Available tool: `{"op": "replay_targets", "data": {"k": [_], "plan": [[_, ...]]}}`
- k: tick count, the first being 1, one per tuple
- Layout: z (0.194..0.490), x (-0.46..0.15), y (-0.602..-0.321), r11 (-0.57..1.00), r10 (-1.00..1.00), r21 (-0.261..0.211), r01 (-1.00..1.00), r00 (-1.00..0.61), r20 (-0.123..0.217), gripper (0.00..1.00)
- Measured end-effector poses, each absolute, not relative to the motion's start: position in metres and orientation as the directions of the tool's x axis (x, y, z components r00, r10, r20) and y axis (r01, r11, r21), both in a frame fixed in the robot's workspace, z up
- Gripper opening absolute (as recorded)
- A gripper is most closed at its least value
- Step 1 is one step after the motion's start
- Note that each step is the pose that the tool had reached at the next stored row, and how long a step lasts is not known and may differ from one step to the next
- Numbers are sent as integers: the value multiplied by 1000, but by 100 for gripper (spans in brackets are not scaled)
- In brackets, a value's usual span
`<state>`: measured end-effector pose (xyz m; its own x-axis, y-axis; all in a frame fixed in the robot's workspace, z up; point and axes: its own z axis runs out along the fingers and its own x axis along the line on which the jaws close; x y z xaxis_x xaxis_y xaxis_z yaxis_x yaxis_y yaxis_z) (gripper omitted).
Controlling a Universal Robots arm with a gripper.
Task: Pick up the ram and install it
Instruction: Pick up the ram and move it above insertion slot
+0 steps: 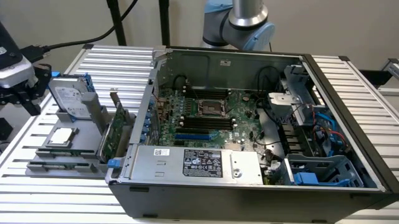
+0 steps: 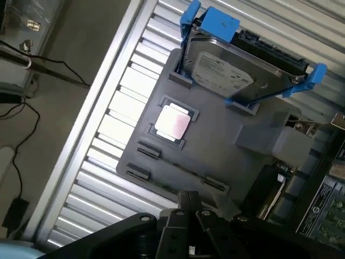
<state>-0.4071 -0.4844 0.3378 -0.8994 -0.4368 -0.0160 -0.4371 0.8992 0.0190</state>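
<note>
Arm (image 1: 242, 21): silver and light-blue joints stand at the rear centre of the exterior view. Wrist (image 1: 9, 60): sits at the exterior view's far left edge, with a black cable running to it. Gripper (image 1: 30, 108): black, hangs below the wrist and points downward. In the wrist view the gripper (image 2: 190, 197) has its fingers (image 2: 183, 202) drawn together at the tips, with nothing seen between them.

Open computer case (image 1: 249, 200) on slatted table (image 1: 56, 200); motherboard (image 1: 212, 112) inside, power supply (image 1: 193, 163) before it. At the exterior view's left, parts holder (image 1: 40, 168): hard drive (image 1: 67, 98) upright at rear, CPU (image 1: 61, 136) flat mid-holder, ram (image 1: 65, 152) before it. Expansion card (image 1: 112, 135) upright between holder and case.
</note>
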Motion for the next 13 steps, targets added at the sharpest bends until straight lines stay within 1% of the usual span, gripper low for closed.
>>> {"op": "replay_targets", "data": {"k": [13], "plan": [[330, -407, -484, 773, -634, 23, -634, -773, -10, 0]]}}
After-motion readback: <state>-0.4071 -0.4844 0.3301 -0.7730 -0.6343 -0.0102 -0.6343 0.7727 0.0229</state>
